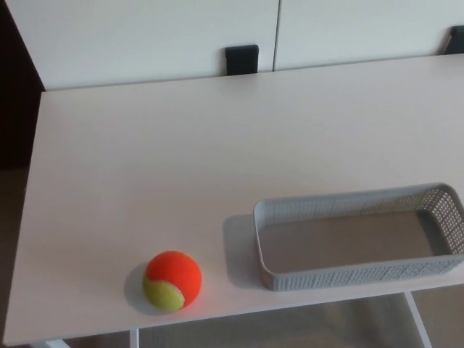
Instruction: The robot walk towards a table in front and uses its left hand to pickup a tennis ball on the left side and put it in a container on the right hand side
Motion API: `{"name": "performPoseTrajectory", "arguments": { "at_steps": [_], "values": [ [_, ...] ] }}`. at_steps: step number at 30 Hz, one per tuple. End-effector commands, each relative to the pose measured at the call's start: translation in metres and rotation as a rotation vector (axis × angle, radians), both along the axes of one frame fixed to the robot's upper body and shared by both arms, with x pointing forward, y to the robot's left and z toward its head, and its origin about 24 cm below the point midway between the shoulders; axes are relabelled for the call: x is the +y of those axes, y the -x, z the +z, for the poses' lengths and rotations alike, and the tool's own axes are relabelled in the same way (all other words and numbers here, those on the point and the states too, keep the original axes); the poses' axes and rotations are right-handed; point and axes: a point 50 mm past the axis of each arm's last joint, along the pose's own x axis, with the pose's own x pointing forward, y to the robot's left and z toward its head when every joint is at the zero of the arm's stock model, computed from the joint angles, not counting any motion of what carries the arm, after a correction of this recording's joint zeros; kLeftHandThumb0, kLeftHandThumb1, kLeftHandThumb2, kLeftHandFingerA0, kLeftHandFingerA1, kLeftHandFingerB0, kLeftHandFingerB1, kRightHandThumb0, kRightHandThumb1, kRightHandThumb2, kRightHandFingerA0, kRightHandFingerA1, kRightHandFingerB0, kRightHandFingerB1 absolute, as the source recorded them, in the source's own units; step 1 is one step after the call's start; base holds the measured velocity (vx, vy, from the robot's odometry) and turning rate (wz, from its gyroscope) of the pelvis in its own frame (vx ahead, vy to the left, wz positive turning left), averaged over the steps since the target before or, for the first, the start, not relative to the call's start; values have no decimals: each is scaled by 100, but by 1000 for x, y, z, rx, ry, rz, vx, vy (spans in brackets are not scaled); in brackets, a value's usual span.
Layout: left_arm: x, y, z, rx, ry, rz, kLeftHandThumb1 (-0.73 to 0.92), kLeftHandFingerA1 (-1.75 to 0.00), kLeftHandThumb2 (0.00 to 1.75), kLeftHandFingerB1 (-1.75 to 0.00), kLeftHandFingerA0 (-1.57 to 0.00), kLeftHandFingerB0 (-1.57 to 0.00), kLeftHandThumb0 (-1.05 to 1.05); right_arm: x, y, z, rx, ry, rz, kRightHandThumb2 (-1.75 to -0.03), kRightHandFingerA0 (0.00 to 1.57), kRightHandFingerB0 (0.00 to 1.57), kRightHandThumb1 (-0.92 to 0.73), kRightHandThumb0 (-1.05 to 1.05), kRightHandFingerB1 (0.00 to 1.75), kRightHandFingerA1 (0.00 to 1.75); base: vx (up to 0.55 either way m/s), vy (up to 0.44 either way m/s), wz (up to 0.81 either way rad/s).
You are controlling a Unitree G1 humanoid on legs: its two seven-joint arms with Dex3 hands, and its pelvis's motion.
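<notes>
Near the front edge of the table (181,159), on its left half, sits the tennis ball (172,281). It is orange with a yellow-green patch turned toward the camera, and it rests alone on the bare top. Neither the left hand nor the right hand shows in the head view, so I cannot tell whether their fingers are spread or closed, and places can only be reckoned from the side on which each hand would come in. By that reckoning the ball lies on the left hand's side, forward of it and somewhat inward, with nothing between it and the table's left and front edges; the left hand looks the nearer of the two. The container (348,276), a grey perforated tray that appears empty, lies on the right hand's side, near the ball but clearly apart from it. Its long axis runs left to right along the front edge, and its short left end wall faces the ball. Its far right corner reaches the picture's border, so its full length is probably seen, though not certainly. The carry would therefore run rightward along that long axis, which should forgive error sideways more than in depth.
</notes>
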Motion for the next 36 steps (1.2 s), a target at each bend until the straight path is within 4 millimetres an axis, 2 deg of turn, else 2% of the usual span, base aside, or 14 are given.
{"name": "performPoseTrajectory", "arguments": {
  "at_steps": [1,3,7,8,11,15,16,17,20,21,22,24,25,36],
  "values": [
    [10,6,9,-25,-19,99,58,-44,59,-33,-27,-18,7,-1,2,1,-2,9,-6,-58,73,52,-60,-46,43,54,0,0,0],
    [63,6,57,-214,-333,332,61,-46,57,-31,-30,-17,-1,-5,-8,4,-14,15,-4,-58,71,50,-59,-44,42,50,0,0,0],
    [75,2,78,-294,-404,364,60,-42,57,-30,-30,-16,-4,-5,-8,3,-12,16,-3,-58,71,51,-58,-44,42,50,0,0,0],
    [64,-21,121,-492,-443,279,54,-37,56,-30,-34,-24,-5,-4,-8,2,-8,4,-12,-58,71,51,-58,-44,43,52,0,0,0],
    [21,-55,188,-824,-501,29,48,-37,56,-32,-24,-25,-9,-1,-7,-1,-6,-3,-16,-58,71,52,-57,-45,44,54,0,0,0],
    [20,-55,189,-821,-499,32,48,-37,56,-32,-24,-25,-9,-1,-6,-1,-6,-4,-17,-58,71,52,-57,-45,44,54,0,0,0],
    [-18,-74,209,-928,-524,-189,34,-41,55,-32,-33,-24,-33,-1,-6,-1,4,6,-9,-58,71,50,-59,-44,43,53,0,0,0],
    [-40,-82,219,-977,-543,-307,42,-44,54,-26,-19,-10,-25,-2,-6,0,8,9,-5,-58,71,50,-59,-45,43,54,0,0,0],
    [-47,-84,221,-977,-557,-345,42,-44,54,-26,-19,-10,-25,-2,-6,0,9,9,-4,-58,71,50,-59,-45,43,54,0,0,0],
    [-63,-98,217,-969,-529,-468,28,-50,80,-51,-3,0,-19,-1,-5,-1,9,10,-1,-59,71,51,-59,-46,43,53,0,0,0],
    [-85,-113,211,-956,-500,-624,28,-50,80,-51,-3,0,-19,-1,-4,-1,10,12,3,-59,71,51,-59,-46,43,53,0,0,0],
    [-91,-115,210,-951,-494,-655,28,-50,80,-51,-3,0,-19,-1,-4,-1,10,12,4,-59,71,51,-59,-46,43,53,0,0,0],
    [-102,-125,203,-916,-497,-717,34,-47,56,-33,-20,-9,-36,-1,-6,0,10,11,-4,-58,72,53,-59,-42,43,51,0,0,0],
    [-136,-157,167,-775,-490,-902,34,-42,58,-32,-24,-14,-40,0,-11,-1,7,1,-15,-58,70,55,-59,-43,44,51,0,0,0]
  ]
}}
